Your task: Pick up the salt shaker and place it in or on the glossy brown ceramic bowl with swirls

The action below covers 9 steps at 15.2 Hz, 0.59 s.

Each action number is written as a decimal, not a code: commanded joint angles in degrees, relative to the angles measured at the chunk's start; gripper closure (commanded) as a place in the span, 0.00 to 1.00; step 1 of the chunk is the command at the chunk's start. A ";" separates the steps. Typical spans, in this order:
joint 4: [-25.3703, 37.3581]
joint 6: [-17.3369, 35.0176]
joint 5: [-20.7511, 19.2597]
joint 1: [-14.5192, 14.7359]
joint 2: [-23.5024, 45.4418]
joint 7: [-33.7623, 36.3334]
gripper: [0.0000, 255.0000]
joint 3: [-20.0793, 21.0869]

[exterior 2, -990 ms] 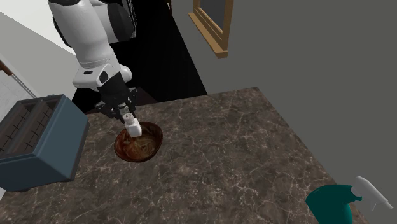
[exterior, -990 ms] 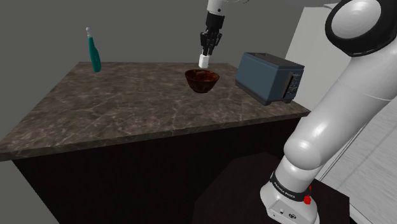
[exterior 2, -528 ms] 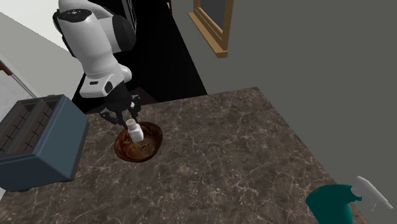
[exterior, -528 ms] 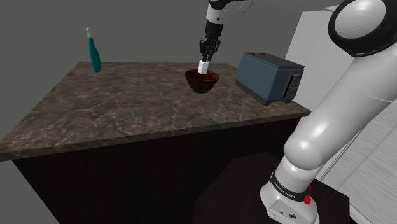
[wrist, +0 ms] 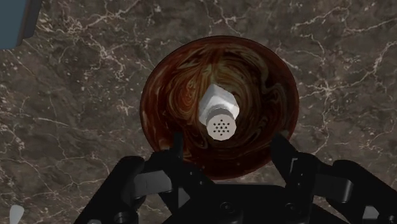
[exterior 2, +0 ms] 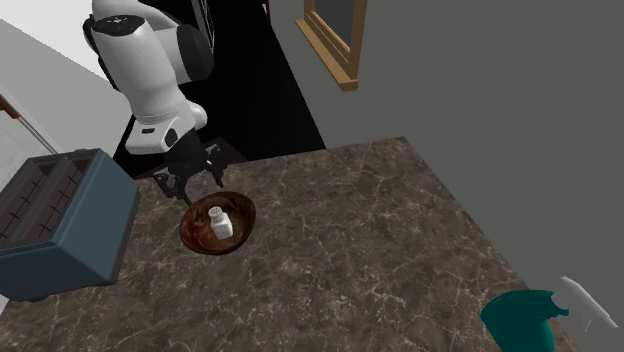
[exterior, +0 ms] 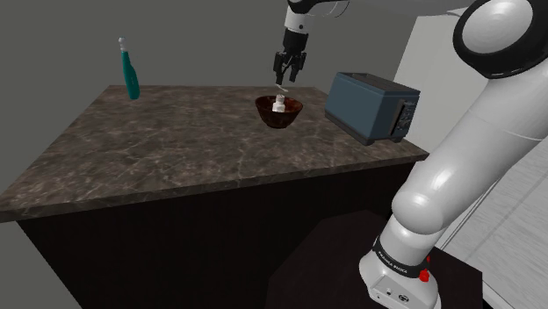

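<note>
A black claw [exterior: 285, 77] hangs over a dark marbled counter [exterior: 176, 162]. Its two fingers [wrist: 177, 145] are spread apart and grip nothing. Directly beneath the claw sits a glossy brown swirled bowl [wrist: 167, 76]. Inside the bowl a white salt shaker [wrist: 219, 113] stands upright, its perforated cap facing up toward the claw, clear of both fingers. A blue-grey toaster [exterior: 369, 105] rests on the counter just beside the bowl. A teal spray bottle [exterior: 129, 72] stands well apart from the claw, at a corner of the counter.
</note>
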 commanded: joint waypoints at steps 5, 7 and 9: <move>1.93 -1.92 -0.01 -0.01 0.00 0.01 0.00 -0.02; 6.10 -5.83 -0.01 -0.03 0.26 0.01 0.00 -0.05; 7.86 -7.40 -0.02 -0.04 0.46 0.02 0.00 -0.07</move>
